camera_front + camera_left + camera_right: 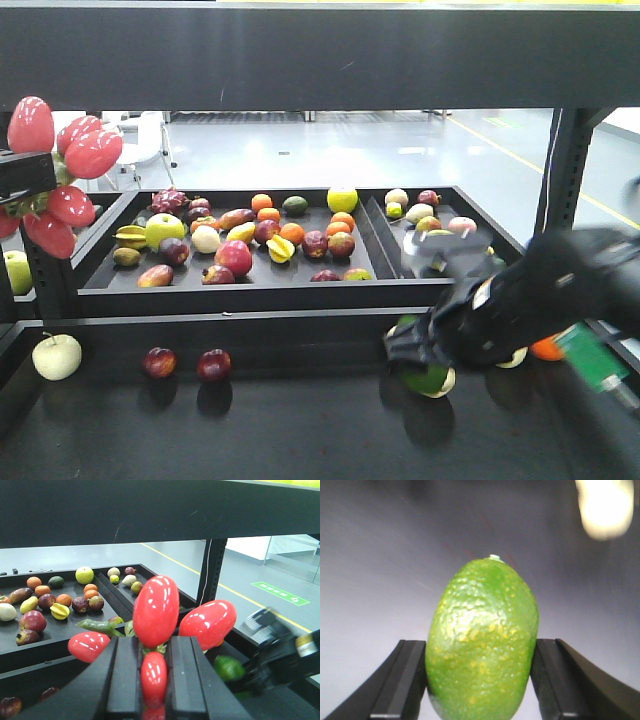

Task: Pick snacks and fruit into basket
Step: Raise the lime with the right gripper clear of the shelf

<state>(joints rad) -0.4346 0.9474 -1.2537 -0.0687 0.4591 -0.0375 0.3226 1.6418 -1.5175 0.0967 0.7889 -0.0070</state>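
Note:
My left gripper (154, 647) is shut on a bunch of glossy red fruit (156, 610) with a green stem; one red piece is pinched between the fingers. In the front view the bunch (62, 170) hangs at the far left beside the gripper (22, 180). My right gripper (481, 652) is shut on a bumpy green fruit (485, 615). In the front view it (425, 368) is blurred, low at the right over the lower shelf, with the green fruit (430, 380) in it. The basket and the snacks are out of view.
A black tray (230, 291) with many fruits sits on the middle shelf, with a smaller tray (478, 212) to its right. A pale apple (57, 356) and two dark red fruits (160, 362) lie on the lower shelf. An upper shelf (320, 50) hangs overhead. A post (555, 170) stands at the right.

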